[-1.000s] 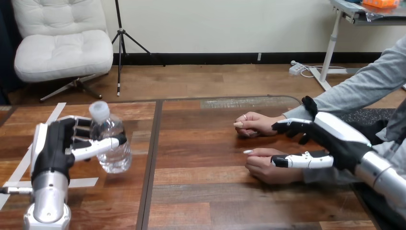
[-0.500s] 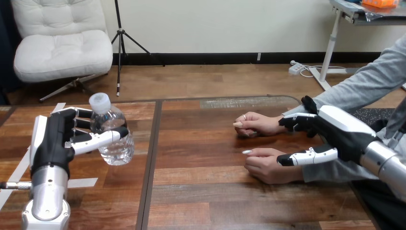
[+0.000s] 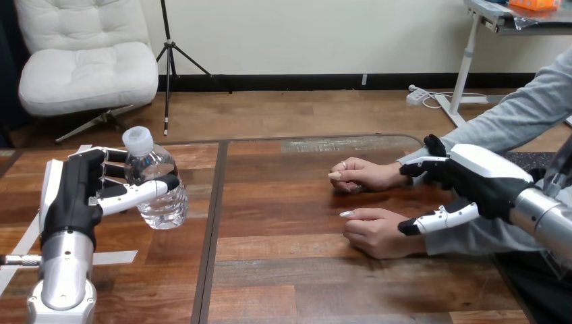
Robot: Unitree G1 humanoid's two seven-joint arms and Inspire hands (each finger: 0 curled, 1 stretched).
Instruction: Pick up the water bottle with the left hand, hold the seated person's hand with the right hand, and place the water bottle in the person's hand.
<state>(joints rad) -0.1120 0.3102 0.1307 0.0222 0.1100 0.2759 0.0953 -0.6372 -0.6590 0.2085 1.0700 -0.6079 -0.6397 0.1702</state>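
A clear water bottle (image 3: 159,192) with a white cap hangs a little above the table's left part, tilted slightly. My left hand (image 3: 73,197) is shut on it, fingers behind and thumb across its front. At the right, the person's two hands rest on the table, loosely curled: the farther hand (image 3: 365,174) and the nearer hand (image 3: 375,232). My right hand (image 3: 483,179) hovers over the person's grey-sleeved wrists, open. Its fingers lie by the farther wrist and its thumb (image 3: 440,217) points along the nearer wrist, without curling round either.
The wooden table (image 3: 283,202) has a dark seam (image 3: 211,229) running front to back between the bottle and the person's hands. White tape strips (image 3: 27,236) lie on the left panel. The person's grey sleeve (image 3: 512,121) comes in from the right.
My left hand has raised the bottle a little and shifted it slightly away from me. My right hand has drawn back to the right along the person's wrists, off the nearer hand.
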